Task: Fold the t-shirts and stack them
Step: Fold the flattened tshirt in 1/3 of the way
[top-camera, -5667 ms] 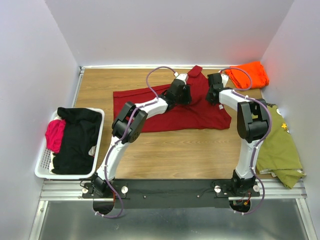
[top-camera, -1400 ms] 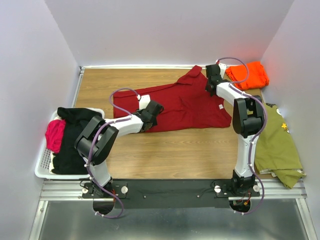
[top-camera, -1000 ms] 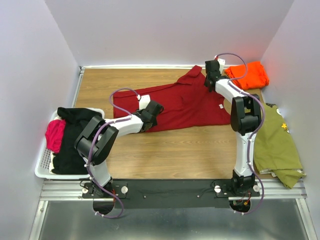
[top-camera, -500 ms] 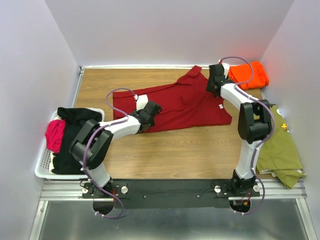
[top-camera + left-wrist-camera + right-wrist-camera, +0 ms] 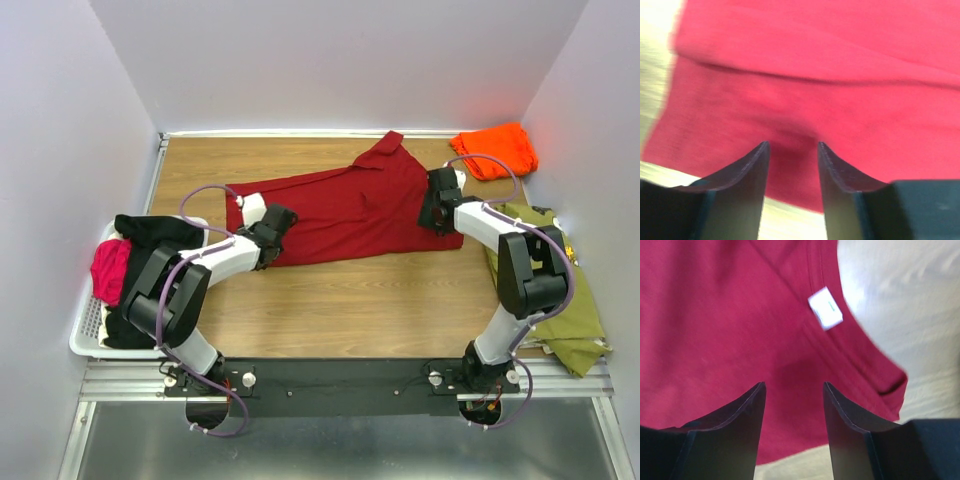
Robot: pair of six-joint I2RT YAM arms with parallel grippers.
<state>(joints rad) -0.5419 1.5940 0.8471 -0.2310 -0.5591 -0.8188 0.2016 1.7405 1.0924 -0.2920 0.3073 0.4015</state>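
Note:
A dark red t-shirt [image 5: 350, 205] lies folded lengthwise across the middle of the wooden table [image 5: 350, 300]. One sleeve [image 5: 388, 145] points to the back. My left gripper [image 5: 273, 224] hovers low over the shirt's near left hem [image 5: 790, 170], open, with cloth and bare wood showing between its fingers [image 5: 747, 172]. My right gripper [image 5: 437, 210] is over the shirt's right end by the collar, also open and holding nothing. Just ahead of it is the white neck label [image 5: 825, 308]. A bright orange t-shirt [image 5: 495, 150] lies folded in the back right corner.
An olive green shirt [image 5: 560, 290] lies crumpled along the table's right edge, under my right arm. A white basket [image 5: 85, 335] at the left edge holds black and pink clothes. Walls close in the table on the left, back and right.
My right gripper let go of the red shirt near the back sleeve, opened, and came forward to the collar end. My left gripper slid left along the near hem.

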